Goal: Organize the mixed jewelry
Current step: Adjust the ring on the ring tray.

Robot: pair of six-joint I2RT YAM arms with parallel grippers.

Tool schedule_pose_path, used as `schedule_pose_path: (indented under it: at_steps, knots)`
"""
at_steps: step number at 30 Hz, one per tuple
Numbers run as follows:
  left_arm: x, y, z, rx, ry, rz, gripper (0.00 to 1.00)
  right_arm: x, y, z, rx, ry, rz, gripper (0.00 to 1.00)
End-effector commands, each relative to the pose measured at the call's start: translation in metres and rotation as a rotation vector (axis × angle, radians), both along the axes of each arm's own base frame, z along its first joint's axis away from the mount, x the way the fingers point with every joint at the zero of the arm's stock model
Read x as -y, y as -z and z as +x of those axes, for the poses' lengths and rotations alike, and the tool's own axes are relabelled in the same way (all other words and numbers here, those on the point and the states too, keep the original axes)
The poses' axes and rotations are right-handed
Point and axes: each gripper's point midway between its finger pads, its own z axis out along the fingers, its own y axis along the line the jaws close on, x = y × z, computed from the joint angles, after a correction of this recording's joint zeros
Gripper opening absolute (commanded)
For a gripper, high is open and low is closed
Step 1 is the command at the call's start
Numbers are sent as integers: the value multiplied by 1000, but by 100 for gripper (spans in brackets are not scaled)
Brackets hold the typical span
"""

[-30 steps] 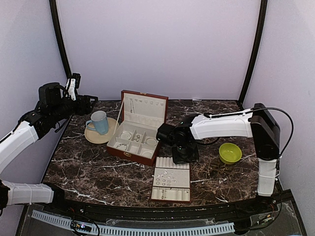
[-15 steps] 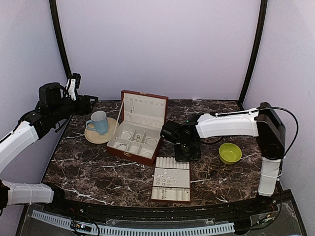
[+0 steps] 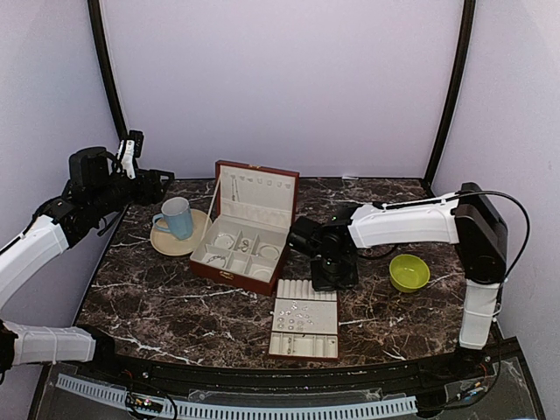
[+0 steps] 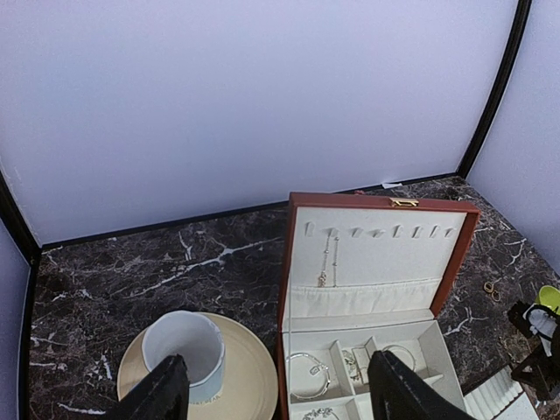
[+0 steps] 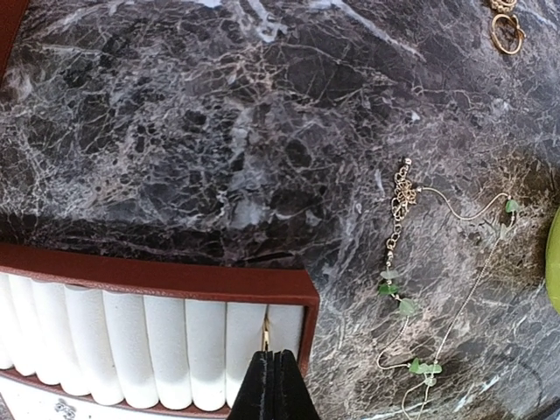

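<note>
Top view: my R gripper (image 3: 333,278) is over the ring tray's (image 3: 325,348) far end, shut. L gripper (image 3: 131,159) is raised well off, jaws wide, empty.
L wrist: nothing between the fingers.
R wrist: a small gold ring (image 5: 265,335) sits in the slot just ahead of my tips, poss. touching. The beaded chain (image 5: 398,262) lies to my right, long axis fore-aft. R arm is nearer.

The left arm (image 3: 35,245) is up high on its own side, forearm angled in toward the middle. The left gripper (image 4: 278,372) hangs in the air with its two dark fingers (image 4: 166,394) spread wide apart. Over on the other side, the right arm (image 3: 402,223) reaches straight across from its upright base link, wrist bent downward. The right gripper (image 5: 273,381) points down, low, its fingers pressed tight together into one black tip.
</note>
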Motion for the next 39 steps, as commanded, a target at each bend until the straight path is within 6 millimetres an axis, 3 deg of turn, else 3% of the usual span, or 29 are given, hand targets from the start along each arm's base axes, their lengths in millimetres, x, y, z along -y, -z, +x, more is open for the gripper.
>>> schedule_pose_path:
  at_steps: [1, 17, 24, 27, 31, 39]
  knots:
    - [-1, 3, -1, 0, 2, 6, 73, 0, -1, 3, 12, 11, 13, 0]
    - [-1, 3, -1, 0, 2, 8, 73, 7, 15, -1, -6, 9, -21, 0]
    - [-2, 3, -1, 4, -4, 13, 73, 8, -19, 15, 86, 18, 13, 1]
    - [-3, 2, -1, 8, -10, 16, 74, 12, -38, 25, 138, 23, 30, 11]
    - [-5, 0, -2, 15, -14, 20, 73, 31, -55, 40, 198, 32, 15, 24]
    - [-8, -2, -2, 30, -28, 31, 73, 73, -53, 74, 266, -13, 2, 28]
